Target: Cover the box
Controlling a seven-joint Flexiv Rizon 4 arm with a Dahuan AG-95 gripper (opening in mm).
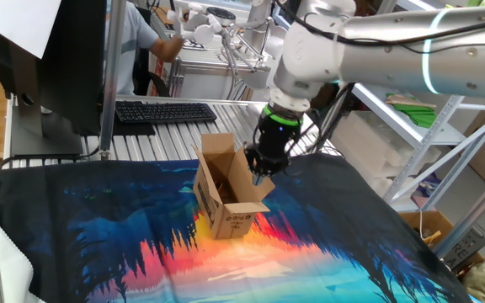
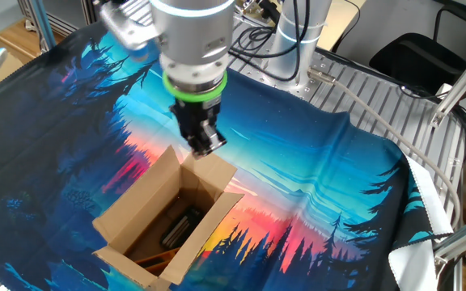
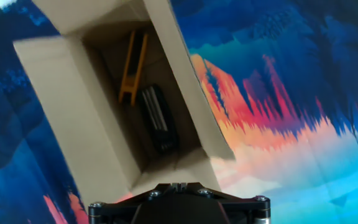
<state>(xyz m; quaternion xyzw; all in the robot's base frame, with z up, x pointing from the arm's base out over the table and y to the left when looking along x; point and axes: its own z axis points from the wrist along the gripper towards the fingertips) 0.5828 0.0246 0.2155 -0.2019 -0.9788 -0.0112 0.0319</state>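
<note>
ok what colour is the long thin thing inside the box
Orange-yellow, lying beside a black object in the box; clearest in the hand view.

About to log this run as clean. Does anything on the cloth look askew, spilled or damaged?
Nothing looks spilled or damaged. The box stands upright on the printed cloth, flaps still open. A black item and a yellow item lie inside it. The shut gripper is at one flap's edge.

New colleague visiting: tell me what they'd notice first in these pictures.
The vivid sunset-forest cloth covering the table, and on its middle the open brown box with flaps up. The shut gripper hangs over the box's edge, and a black item and an orange one lie inside.
</note>
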